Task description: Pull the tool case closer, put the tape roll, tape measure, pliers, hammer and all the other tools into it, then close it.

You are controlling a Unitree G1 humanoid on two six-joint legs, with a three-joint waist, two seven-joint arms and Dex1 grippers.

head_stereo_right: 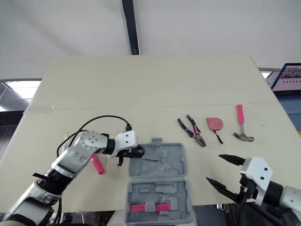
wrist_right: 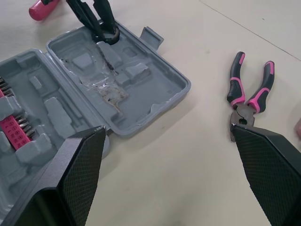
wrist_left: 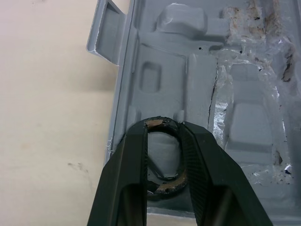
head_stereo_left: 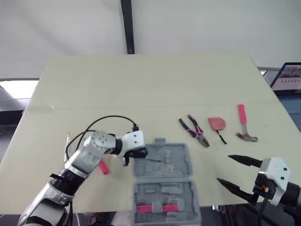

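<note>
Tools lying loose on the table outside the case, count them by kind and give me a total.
Pliers: 1
Tape measure: 1
Hammer: 1
Pink-handled tool beside the left arm: 1
Slim tool at the far left: 1
Total: 5
Not counted: tape roll, held in the left gripper.

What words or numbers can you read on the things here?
Nothing here can be read.
On the laptop screen: something shows, but it is too small to read.
On the tool case, the tape measure and the tape roll in the left gripper: no lettering visible.
</note>
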